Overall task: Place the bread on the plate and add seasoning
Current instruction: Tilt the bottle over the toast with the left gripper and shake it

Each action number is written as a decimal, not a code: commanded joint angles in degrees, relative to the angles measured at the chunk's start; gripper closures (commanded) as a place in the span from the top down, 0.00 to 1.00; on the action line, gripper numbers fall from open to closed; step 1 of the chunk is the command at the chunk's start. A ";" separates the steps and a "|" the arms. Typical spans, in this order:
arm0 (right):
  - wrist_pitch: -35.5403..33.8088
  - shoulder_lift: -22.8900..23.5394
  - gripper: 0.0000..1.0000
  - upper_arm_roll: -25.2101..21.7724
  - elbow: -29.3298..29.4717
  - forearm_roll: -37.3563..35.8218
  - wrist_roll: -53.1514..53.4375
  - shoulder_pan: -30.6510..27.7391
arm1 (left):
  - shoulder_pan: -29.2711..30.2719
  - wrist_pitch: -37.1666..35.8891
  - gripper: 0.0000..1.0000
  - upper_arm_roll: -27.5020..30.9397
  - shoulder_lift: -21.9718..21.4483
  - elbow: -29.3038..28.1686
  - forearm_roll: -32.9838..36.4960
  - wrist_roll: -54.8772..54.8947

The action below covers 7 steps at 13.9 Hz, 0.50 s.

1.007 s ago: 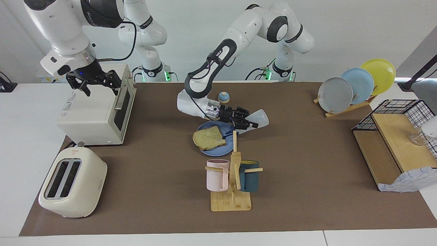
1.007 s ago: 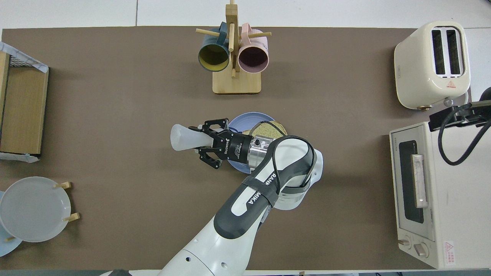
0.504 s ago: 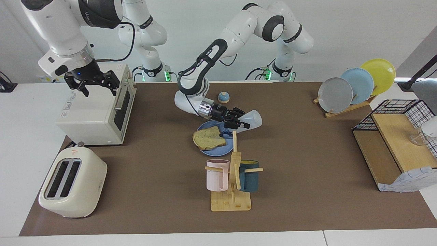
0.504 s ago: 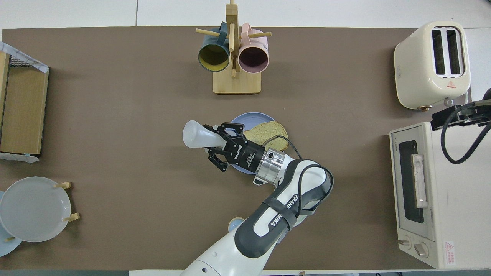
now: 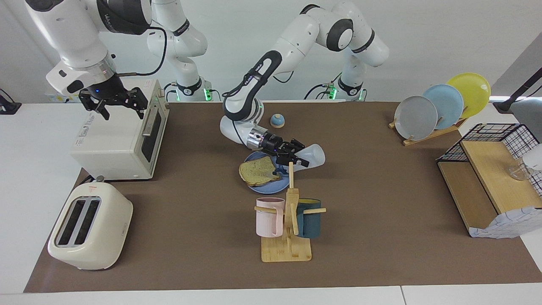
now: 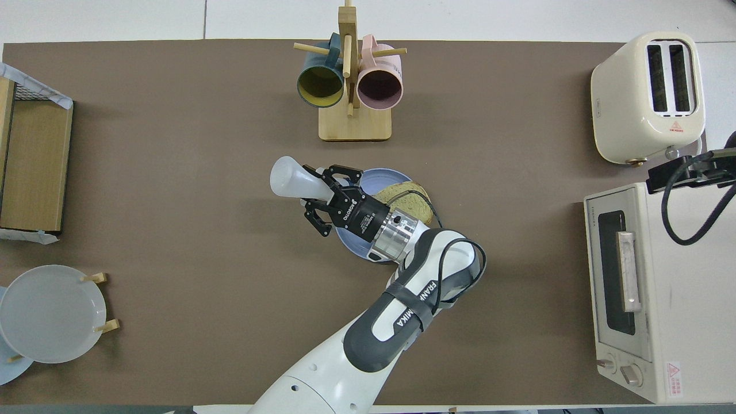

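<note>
The bread (image 5: pixel 258 171) lies on the medium-blue plate (image 5: pixel 277 184) at the middle of the table; both show in the overhead view, bread (image 6: pixel 409 194) and plate (image 6: pixel 376 177). My left gripper (image 5: pixel 295 157) is shut on the seasoning bottle (image 5: pixel 314 153) and holds it tipped on its side just above the plate's edge, cap end toward the bread. The overhead view shows the same gripper (image 6: pixel 329 194) and bottle (image 6: pixel 290 179). The cap is mostly hidden by the fingers. My right gripper (image 5: pixel 113 105) waits open and empty above the toaster oven (image 5: pixel 118 135).
A wooden mug rack (image 5: pixel 288 224) with a pink and a teal mug stands just farther from the robots than the plate. A small blue-domed bell (image 5: pixel 277 120) sits nearer to them. A toaster (image 5: pixel 89 224), a plate rack (image 5: pixel 440 106) and a wooden shelf (image 5: pixel 487 182) line the table's ends.
My left wrist has swung, carrying the tipped bottle a little toward the mug rack and closer over the plate's edge. The right arm has hardly moved.
</note>
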 commanded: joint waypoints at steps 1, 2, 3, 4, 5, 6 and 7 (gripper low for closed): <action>-1.73 0.68 1.00 0.79 1.49 1.18 -1.34 -0.78 | 0.96 1.59 0.00 -0.10 -2.05 -2.45 1.74 0.31; -1.82 0.68 1.00 0.70 1.49 1.18 -1.34 -0.78 | 0.26 1.33 0.00 -0.19 -2.14 -2.28 1.57 0.40; -2.26 0.68 1.00 0.79 1.40 1.26 -1.34 -0.70 | -0.62 0.81 0.00 -0.19 -2.14 -2.01 0.96 0.40; -2.79 0.68 1.00 0.79 1.32 1.35 -1.34 -0.61 | -2.45 0.10 0.00 -0.36 -2.23 -2.01 0.61 0.40; -3.05 0.59 1.00 0.79 1.31 1.27 -1.34 -0.52 | -4.21 -0.69 0.00 -0.37 -2.40 -2.01 -0.70 0.40; -3.23 0.59 1.00 0.70 1.23 1.26 -1.34 -0.52 | -5.97 -1.30 0.00 -0.28 -2.40 -1.84 -2.20 0.40; -3.32 0.33 1.00 0.70 0.79 1.26 -1.34 -0.61 | -6.86 -1.48 0.00 -0.19 -2.49 -1.84 -2.56 0.40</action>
